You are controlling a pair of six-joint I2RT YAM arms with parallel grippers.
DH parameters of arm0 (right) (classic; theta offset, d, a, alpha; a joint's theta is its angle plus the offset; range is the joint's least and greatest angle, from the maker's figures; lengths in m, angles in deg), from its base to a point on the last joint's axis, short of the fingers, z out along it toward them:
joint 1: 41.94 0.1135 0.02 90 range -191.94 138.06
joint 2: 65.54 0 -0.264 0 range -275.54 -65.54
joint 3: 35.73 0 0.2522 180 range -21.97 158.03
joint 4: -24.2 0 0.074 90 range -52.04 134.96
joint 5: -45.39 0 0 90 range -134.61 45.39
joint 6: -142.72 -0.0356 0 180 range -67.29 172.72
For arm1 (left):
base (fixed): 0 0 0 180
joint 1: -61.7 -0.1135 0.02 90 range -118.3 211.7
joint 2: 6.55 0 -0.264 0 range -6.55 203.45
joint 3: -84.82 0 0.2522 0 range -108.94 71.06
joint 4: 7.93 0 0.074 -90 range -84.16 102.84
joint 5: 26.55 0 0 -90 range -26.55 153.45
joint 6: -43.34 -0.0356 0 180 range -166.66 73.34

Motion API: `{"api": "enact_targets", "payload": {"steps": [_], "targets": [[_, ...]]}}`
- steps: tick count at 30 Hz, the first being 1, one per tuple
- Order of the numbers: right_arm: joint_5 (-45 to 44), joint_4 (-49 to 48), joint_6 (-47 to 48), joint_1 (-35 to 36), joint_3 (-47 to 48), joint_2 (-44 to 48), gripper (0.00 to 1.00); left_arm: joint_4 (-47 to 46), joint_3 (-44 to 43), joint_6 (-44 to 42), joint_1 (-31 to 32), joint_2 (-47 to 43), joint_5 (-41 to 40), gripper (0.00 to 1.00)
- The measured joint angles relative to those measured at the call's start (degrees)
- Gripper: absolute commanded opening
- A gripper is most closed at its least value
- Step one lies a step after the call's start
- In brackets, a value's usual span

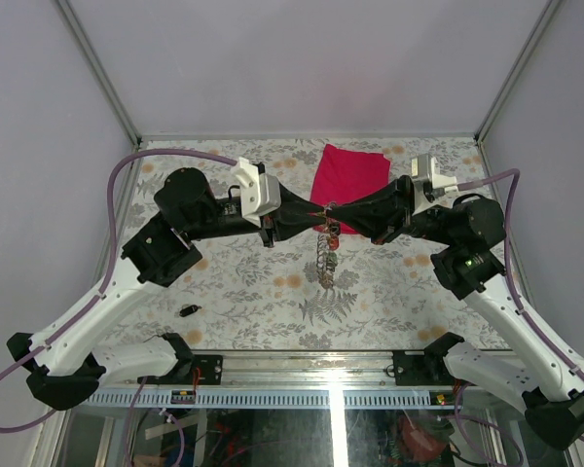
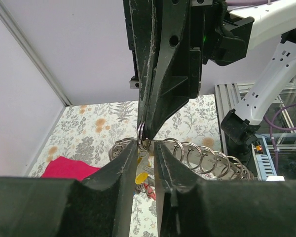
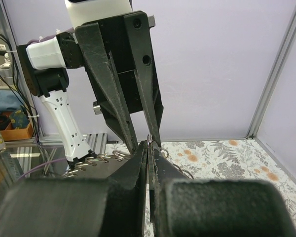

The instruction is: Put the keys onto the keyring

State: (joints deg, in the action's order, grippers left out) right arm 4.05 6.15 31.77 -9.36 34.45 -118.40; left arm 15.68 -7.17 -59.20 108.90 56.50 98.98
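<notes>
Top external: left hand (image 1: pixel 314 213), right hand (image 1: pixel 333 210) tip-to-tip mid-table (image 1: pixel 263 282)

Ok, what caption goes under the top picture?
Left fingers and right fingers meet in mid-air, a chain of rings dangling below, red cloth behind.

Keyring (image 2: pixel 144 139): grey metal ring, on edge, held above the table's middle, linked rings (image 1: pixel 323 261) hanging below it. Red- and yellow-headed keys (image 2: pixel 143 177) bunch just beneath. One black key (image 1: pixel 187 310) lies flat, near left.
</notes>
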Motion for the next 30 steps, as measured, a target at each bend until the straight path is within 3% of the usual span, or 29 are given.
{"api": "enact_targets", "payload": {"steps": [7, 13, 16, 20, 30], "targets": [[0.3, 0.2, 0.2, 0.0, 0.1, 0.1, 0.0, -0.7, 0.0, 0.4, 0.0, 0.4, 0.5, 0.01], [0.5, 0.3, 0.9, 0.0, 0.4, 0.2, 0.0, -0.9, -0.2, 0.7, 0.0, 0.4, 1.1, 0.0], [0.7, 1.9, 2.0, 0.0, 1.2, 0.2, 0.12, 0.4, -1.3, 0.1, 0.0, 0.9, 1.1, 0.0], [1.8, 10.7, 7.0, 0.0, 5.6, 0.2, 0.27, 8.0, -7.3, -4.2, 0.0, 3.3, 1.4, 0.0], [2.0, 35.2, 23.1, 0.0, 18.6, -0.7, 0.31, 34.3, -21.7, -16.2, 0.0, 11.9, -0.9, 0.0]]}}
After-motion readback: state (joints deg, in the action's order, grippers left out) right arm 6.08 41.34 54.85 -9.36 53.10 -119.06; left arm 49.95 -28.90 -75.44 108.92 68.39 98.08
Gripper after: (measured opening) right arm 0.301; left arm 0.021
